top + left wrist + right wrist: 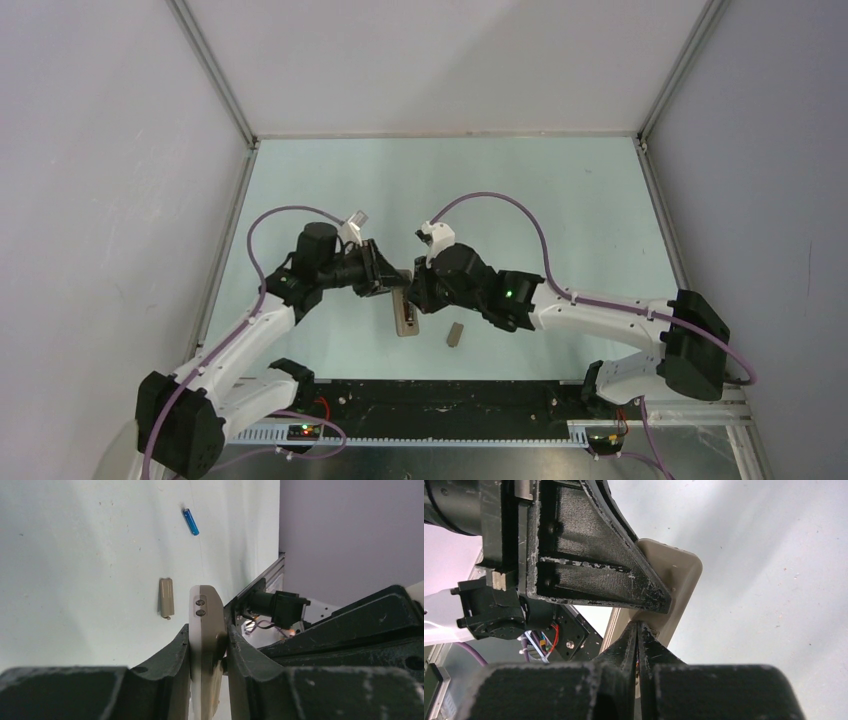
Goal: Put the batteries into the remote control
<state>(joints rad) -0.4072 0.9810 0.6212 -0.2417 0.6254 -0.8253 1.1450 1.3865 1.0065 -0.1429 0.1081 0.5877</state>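
Note:
My left gripper [388,282] [209,630] is shut on the remote control [406,318] [205,605]. It holds the remote on edge above the table, white face to one side and beige-grey back to the other. My right gripper [415,292] [638,625] is shut, and its tips touch the remote's beige back [676,575], right beside the left finger [599,565]. The blue battery [190,521] lies on the table beyond the remote. The dark battery is hidden.
The small flat beige-grey cover piece [456,333] [166,597] lies on the table just right of the remote. The black base rail [450,395] runs along the near edge. Grey walls close in the pale green table [520,200].

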